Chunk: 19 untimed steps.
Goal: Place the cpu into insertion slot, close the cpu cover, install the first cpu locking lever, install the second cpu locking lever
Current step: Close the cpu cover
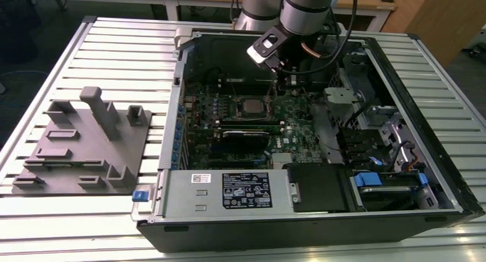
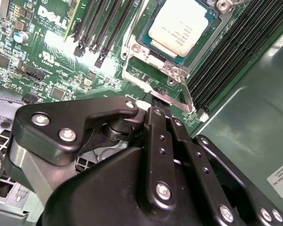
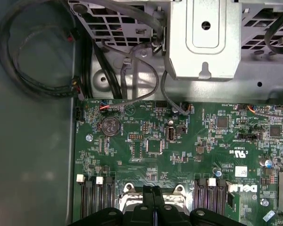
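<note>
- A grey fixture tray point(image 1: 79, 145) is sitting on the slatted bench point(image 1: 114, 45) at the exterior view's left, just beside the open computer case point(image 1: 176, 102).
- Inside the case the green motherboard point(image 1: 300, 122) is lying flat. The cpu point(image 1: 253, 106) is sitting near its middle — silver top facing up.
- In the second wrist view the cpu is resting in the insertion slot point(image 2: 142, 38), and the cpu cover point(image 2: 153, 59) is standing open beside it.
- The arm point(image 1: 304, 11) is reaching down into the case, just past the cpu.
- The tool point(image 2: 159, 98) is holding its fingers pressed together with nothing between them. Its tip is hanging just beside the raised edge of the open cover — touching or not, I cannot tell.
- Long black memory slots point(image 2: 231, 52) are running alongside the cover.
</note>
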Tool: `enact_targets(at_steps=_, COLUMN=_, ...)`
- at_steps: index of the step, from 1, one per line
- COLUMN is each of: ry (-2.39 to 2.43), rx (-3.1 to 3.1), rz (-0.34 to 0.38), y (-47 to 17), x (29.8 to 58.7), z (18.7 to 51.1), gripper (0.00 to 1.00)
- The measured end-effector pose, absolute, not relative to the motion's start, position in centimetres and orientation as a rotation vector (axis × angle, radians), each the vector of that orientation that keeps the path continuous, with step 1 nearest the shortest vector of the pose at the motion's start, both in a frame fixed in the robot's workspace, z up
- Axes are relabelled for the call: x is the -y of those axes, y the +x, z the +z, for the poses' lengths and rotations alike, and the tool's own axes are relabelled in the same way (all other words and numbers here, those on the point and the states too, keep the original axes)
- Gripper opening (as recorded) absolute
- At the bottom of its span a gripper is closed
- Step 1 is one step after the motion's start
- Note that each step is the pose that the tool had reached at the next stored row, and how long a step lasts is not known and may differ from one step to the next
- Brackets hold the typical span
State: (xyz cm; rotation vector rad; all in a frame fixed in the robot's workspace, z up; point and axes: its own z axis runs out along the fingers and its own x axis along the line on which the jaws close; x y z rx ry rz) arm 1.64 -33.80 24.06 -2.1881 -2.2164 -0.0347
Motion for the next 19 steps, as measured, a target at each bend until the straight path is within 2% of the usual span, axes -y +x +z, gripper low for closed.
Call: enact_targets(at_steps=19, ry=-2.188, rx=2.216, rz=-0.035, y=0.5, x=33.8, z=24.0, gripper=0.11)
